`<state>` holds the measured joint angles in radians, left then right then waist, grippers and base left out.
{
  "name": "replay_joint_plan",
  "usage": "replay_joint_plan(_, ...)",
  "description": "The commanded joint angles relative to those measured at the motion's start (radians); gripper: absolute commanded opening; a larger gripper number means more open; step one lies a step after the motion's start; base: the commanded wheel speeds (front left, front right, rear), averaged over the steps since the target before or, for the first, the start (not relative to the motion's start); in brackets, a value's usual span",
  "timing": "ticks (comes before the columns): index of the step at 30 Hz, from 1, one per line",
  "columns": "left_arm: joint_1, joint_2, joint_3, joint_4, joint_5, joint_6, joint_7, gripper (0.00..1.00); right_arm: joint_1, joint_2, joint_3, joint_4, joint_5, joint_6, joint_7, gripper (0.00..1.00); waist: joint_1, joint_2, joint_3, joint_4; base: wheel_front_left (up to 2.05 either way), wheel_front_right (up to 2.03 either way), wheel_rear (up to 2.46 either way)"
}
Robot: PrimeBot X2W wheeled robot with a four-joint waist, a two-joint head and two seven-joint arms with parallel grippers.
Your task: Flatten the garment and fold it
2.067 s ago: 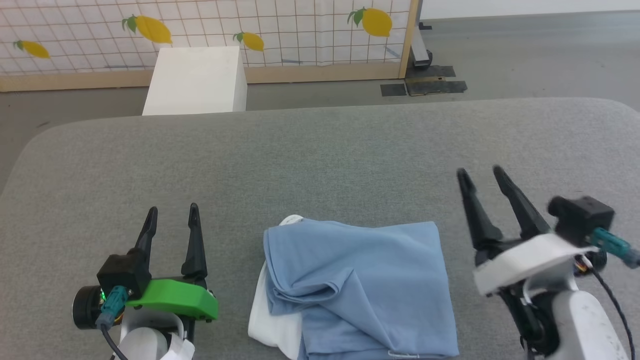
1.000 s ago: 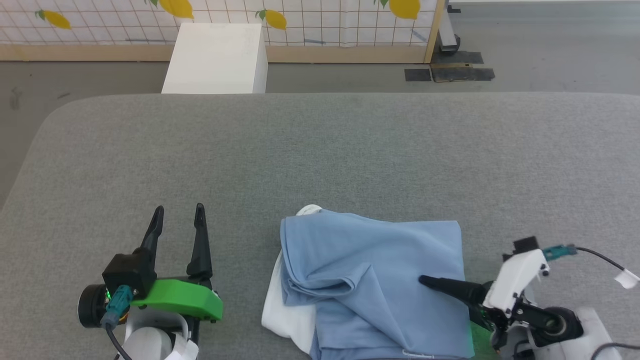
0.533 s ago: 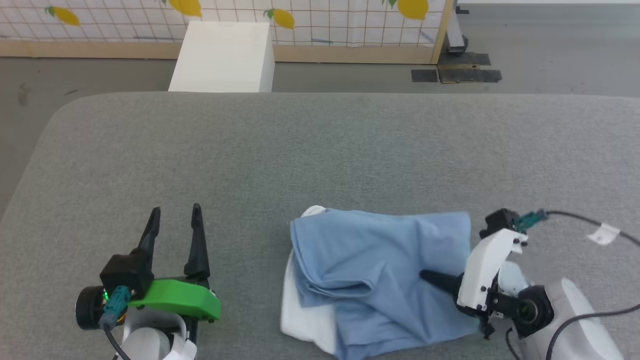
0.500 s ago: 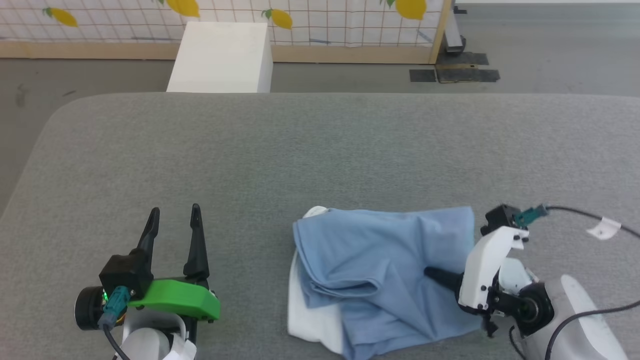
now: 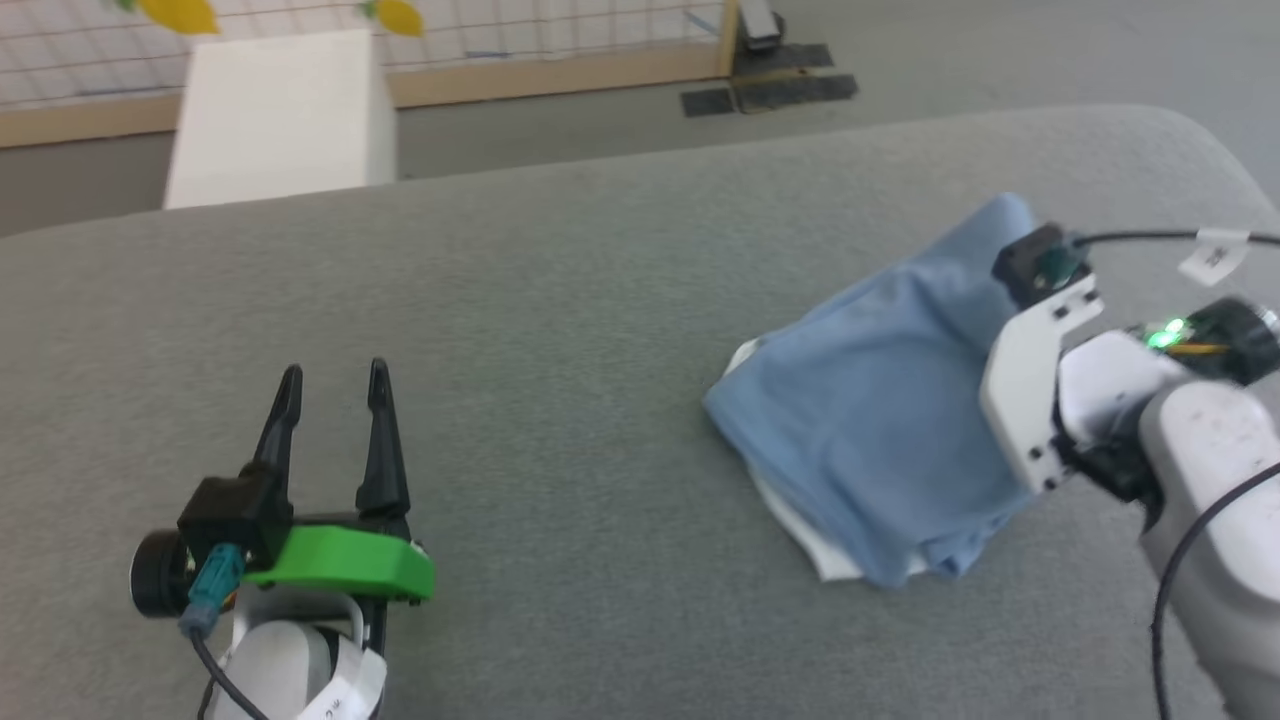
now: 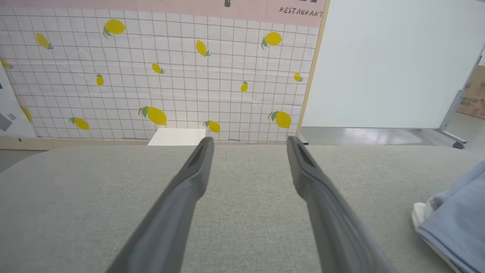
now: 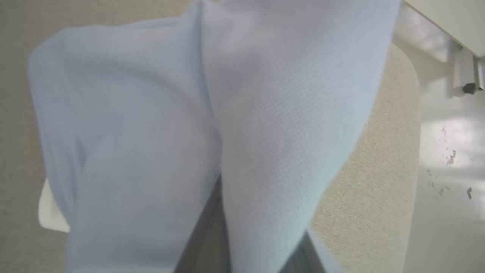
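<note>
Grey woven cloth is stretched over the table (image 5: pixel 560 300). At the left, the left gripper (image 5: pixel 334 368) is held released, its fingers spread apart above the cloth; a white box (image 5: pixel 280 120) is seen beyond its tips. To its right, the garment (image 5: pixel 880 400), light blue with white underneath, is bunched and pinched by the clenched right gripper (image 5: pixel 1005 400), one side drawn up against it.

Left tool (image 5: pixel 333 378) low, fingers spread and upright, right tool (image 7: pixel 235 197) — wrist bent — pinched on the garment (image 5: pixel 880 400)
</note>
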<state>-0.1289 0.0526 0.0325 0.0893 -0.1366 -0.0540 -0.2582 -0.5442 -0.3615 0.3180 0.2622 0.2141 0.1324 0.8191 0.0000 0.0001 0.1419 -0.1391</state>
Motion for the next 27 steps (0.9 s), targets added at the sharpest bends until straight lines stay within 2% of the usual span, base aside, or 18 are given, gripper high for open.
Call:
replay_joint_plan(1,-0.025,0.002,-0.003,-0.006,0.018,-0.007,-0.004,1.0,-0.032,-0.017,-0.009,0.012,-0.025,-0.002,-0.008,0.0,0.0,-0.0001,0.085,-0.101,0.0,0.0,0.0)
replay_joint_plan(6,-0.075,0.023,-0.008,-0.02,0.04,-0.017,-0.004,1.0,-0.109,-0.05,-0.068,0.095,-0.117,-0.002,-0.07,0.0,0.0,-0.0001,0.163,-0.188,0.0,0.0,0.0)
replay_joint_plan(13,-0.139,0.066,-0.022,-0.033,0.07,-0.024,-0.003,1.0,-0.203,-0.015,-0.252,0.234,-0.249,-0.002,-0.213,0.0,0.0,-0.0001,0.269,-0.253,0.0,0.0,0.0)
replay_joint_plan(21,-0.188,0.11,-0.031,-0.073,0.091,-0.027,0.032,1.0,-0.295,0.021,-0.458,0.354,-0.423,-0.002,-0.376,0.0,0.0,-0.0001,0.36,-0.239,0.0,0.0,0.0)
replay_joint_plan(27,-0.181,0.121,-0.031,-0.084,0.087,-0.025,0.04,1.0,-0.343,0.048,-0.567,0.432,-0.513,-0.002,-0.459,0.0,0.0,-0.0001,0.365,-0.208,0.0,0.0,0.0)
